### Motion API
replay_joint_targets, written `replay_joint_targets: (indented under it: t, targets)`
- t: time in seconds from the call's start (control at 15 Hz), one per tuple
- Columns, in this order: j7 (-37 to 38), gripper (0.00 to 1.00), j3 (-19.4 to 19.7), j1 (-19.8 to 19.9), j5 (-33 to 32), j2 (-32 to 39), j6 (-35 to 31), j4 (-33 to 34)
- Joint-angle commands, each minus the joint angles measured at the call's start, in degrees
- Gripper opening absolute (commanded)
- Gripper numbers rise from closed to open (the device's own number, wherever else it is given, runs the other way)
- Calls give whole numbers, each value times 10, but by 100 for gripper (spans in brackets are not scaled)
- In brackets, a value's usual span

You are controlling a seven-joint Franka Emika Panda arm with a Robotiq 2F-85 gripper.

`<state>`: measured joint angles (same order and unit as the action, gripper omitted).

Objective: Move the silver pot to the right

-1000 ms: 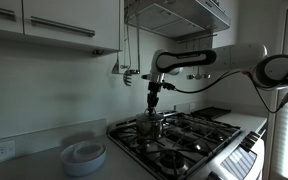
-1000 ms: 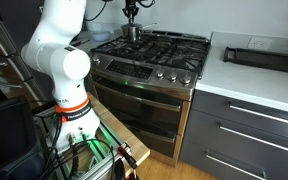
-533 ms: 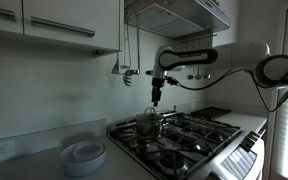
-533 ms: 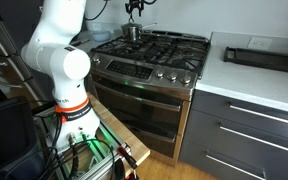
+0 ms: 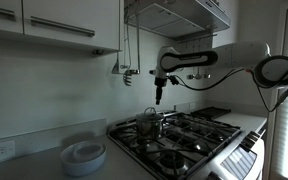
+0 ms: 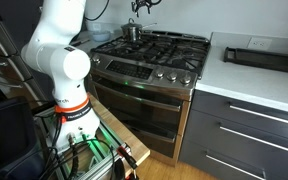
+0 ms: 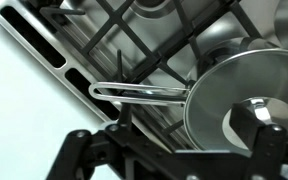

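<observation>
The silver pot [image 5: 150, 124] stands on a rear burner of the stove, seen in both exterior views, small and shiny [image 6: 132, 31]. From the wrist its round lid [image 7: 234, 95] with a knob fills the right side, and its thin wire handle [image 7: 139, 92] points left over the grates. My gripper [image 5: 158, 99] hangs well above the pot, apart from it, near the top edge in an exterior view [image 6: 140, 6]. In the wrist view the gripper [image 7: 172, 138] is open, its dark fingers [image 7: 74, 150] spread wide with nothing between them.
A stack of white bowls [image 5: 84, 155] sits on the counter beside the stove. Black grates [image 6: 164, 48] cover the cooktop. A dark tray [image 6: 262, 58] lies on the white counter. A range hood [image 5: 179, 15] and cabinets hang overhead.
The gripper opened, let go of the pot's lid area and moved mostly sideways, rising a little; the pot stays on the burner.
</observation>
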<state>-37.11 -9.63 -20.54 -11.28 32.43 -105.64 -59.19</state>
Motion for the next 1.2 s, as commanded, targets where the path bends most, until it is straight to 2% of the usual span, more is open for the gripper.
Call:
replay_joint_targets:
  t: [0.0, 0.33, 0.53, 0.6, 0.67, 0.93, 1.13]
  targets:
    - [-18, 100, -2, 4, 0, 5, -1, 0]
    - [-158, 100, -13, 25, 4, 18, -39, -13]
    - [-223, 100, -16, 35, 4, 23, -106, -29]
    - [-204, 100, -12, 36, 11, 27, -121, -30]
    - [-191, 100, -6, 25, 2, 28, -91, -14]
    - [-191, 100, -6, 29, 2, 33, -111, -15]
    - [-246, 100, -17, 38, 4, 37, -142, -29]
